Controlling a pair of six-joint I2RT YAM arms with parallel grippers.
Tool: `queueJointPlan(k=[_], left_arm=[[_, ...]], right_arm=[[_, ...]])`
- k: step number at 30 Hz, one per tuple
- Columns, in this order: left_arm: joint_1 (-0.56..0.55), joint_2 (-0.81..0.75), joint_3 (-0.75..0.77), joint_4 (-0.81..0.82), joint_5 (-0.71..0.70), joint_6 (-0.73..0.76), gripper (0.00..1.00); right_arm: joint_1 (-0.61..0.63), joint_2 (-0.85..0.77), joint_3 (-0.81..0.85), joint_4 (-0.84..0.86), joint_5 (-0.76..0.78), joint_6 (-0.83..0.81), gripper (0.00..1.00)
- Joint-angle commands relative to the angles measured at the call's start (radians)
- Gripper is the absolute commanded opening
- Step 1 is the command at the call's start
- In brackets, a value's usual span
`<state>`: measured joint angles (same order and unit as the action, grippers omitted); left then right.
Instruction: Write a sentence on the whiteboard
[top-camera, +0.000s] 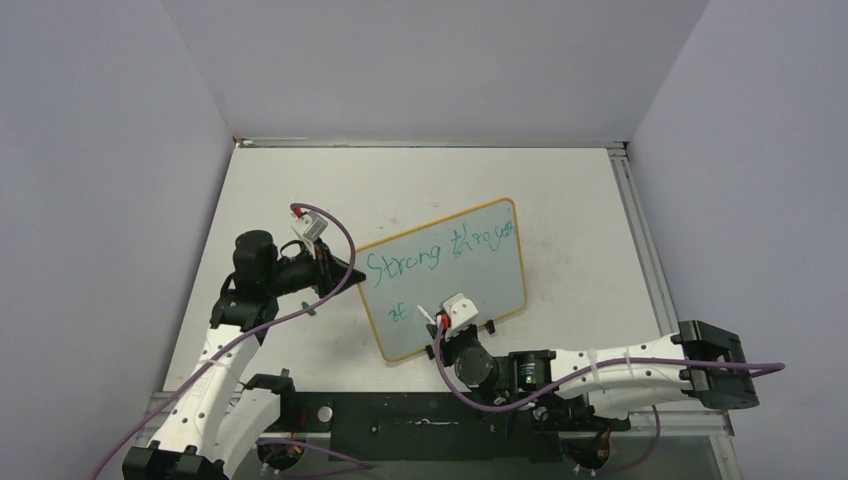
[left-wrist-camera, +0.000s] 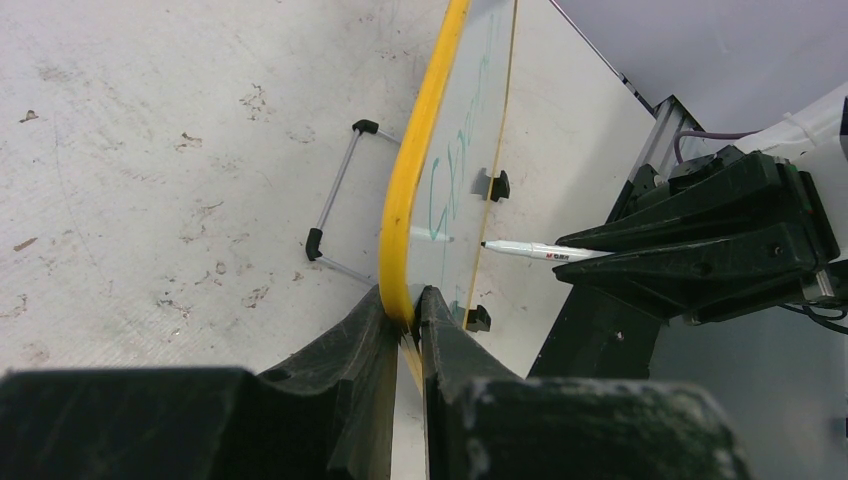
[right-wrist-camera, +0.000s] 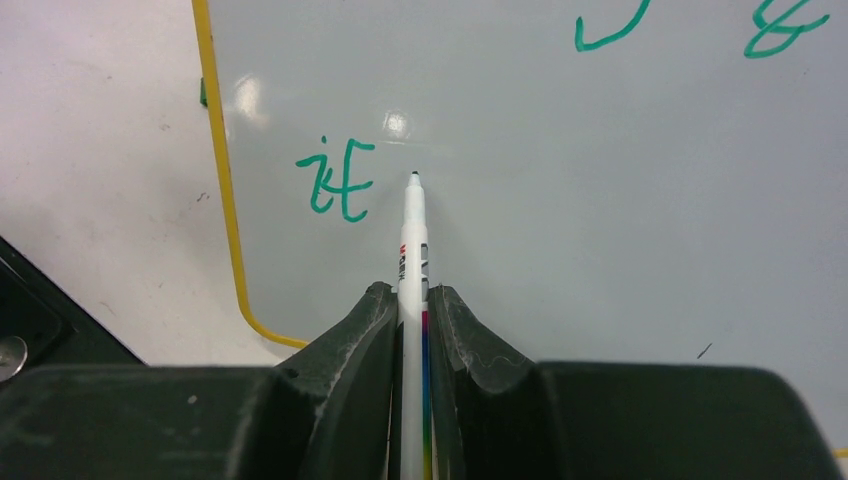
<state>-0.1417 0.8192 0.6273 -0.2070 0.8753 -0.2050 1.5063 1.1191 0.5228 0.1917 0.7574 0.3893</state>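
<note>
The whiteboard (top-camera: 470, 275), with its yellow frame, stands tilted in the middle of the table. The sentence (top-camera: 440, 248) in green reads "Strong through" on the top line, with "it" (right-wrist-camera: 337, 180) below at the left. My left gripper (top-camera: 352, 273) is shut on the whiteboard's left edge; in the left wrist view (left-wrist-camera: 405, 300) its jaws pinch the yellow frame (left-wrist-camera: 415, 150). My right gripper (top-camera: 440, 328) is shut on a white marker (right-wrist-camera: 413, 240). The marker's tip is at the board just right of "it". The marker (left-wrist-camera: 530, 250) also shows in the left wrist view.
A wire stand (left-wrist-camera: 335, 200) props the board from behind, and two black clips (left-wrist-camera: 497, 185) sit on its lower edge. A metal rail (top-camera: 640, 250) runs along the table's right side. Walls close the back and sides. A small green piece (top-camera: 311, 311) lies by my left arm.
</note>
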Motion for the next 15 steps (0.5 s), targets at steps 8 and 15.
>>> queueJointPlan(k=[8, 15], left_arm=[[-0.007, 0.000, 0.021, 0.022, 0.001, 0.030, 0.00], [-0.007, 0.001, 0.022, 0.021, -0.001, 0.030, 0.00]], right_arm=[[-0.009, -0.005, -0.019, -0.046, 0.054, 0.041, 0.05], [-0.048, 0.006, -0.021, 0.013, 0.039, -0.014, 0.05]])
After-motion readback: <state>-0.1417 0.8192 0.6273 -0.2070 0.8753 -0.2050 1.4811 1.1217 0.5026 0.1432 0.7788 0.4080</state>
